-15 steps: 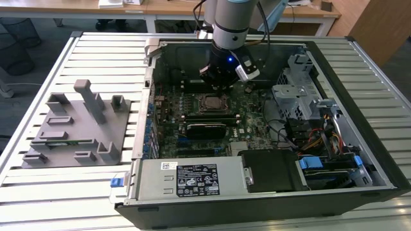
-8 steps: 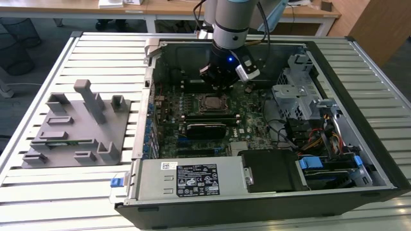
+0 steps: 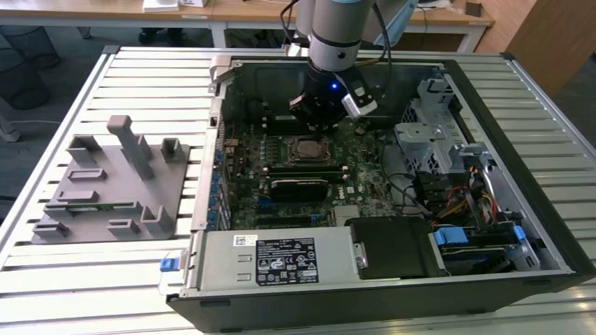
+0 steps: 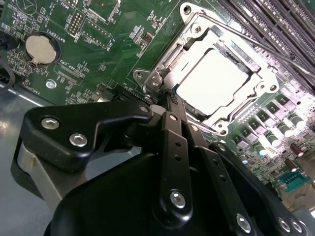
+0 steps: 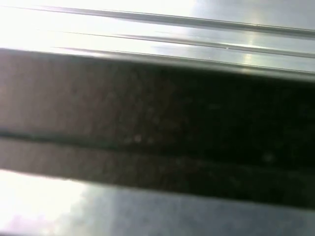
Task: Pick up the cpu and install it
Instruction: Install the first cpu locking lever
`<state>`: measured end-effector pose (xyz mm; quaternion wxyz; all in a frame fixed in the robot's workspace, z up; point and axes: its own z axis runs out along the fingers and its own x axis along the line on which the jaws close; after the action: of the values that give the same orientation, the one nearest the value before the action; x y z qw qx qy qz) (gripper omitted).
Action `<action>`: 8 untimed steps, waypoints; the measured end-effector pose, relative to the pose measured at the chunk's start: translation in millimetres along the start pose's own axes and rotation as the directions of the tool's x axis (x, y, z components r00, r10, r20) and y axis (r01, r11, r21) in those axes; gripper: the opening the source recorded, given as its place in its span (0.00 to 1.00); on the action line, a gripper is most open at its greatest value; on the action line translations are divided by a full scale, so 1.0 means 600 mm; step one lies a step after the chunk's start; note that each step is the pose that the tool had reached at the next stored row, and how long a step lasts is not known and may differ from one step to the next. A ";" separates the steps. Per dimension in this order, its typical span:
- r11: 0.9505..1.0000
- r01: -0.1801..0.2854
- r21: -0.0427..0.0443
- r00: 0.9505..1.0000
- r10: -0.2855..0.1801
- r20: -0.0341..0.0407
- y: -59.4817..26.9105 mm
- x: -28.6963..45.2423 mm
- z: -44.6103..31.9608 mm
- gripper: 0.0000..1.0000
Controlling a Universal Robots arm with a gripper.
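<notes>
Black gripper (image 4: 170, 105) linkage fills the second wrist view's foreground; whether its fingers grip anything I cannot tell. Just beyond its tip the cpu (image 4: 214, 81) lies seated in the motherboard socket (image 4: 197, 30), so installation looks nearly finished; any further move needs care around the socket frame.

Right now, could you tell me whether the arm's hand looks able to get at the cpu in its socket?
Probably yes: the hand hangs just above the motherboard, and the cpu lies bare inside the open socket frame with nothing over it.
</notes>
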<state>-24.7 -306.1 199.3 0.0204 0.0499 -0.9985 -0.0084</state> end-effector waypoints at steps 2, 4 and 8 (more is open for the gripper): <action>1.000 0.000 0.007 1.000 0.000 -0.001 0.000 0.000 0.001 0.11; 1.000 -0.001 0.015 1.000 0.001 -0.002 0.000 -0.001 0.003 0.11; 1.000 -0.001 0.022 1.000 0.001 -0.003 0.000 -0.001 0.004 0.11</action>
<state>-24.2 -306.1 196.6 0.0214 0.0498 -0.9985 0.0028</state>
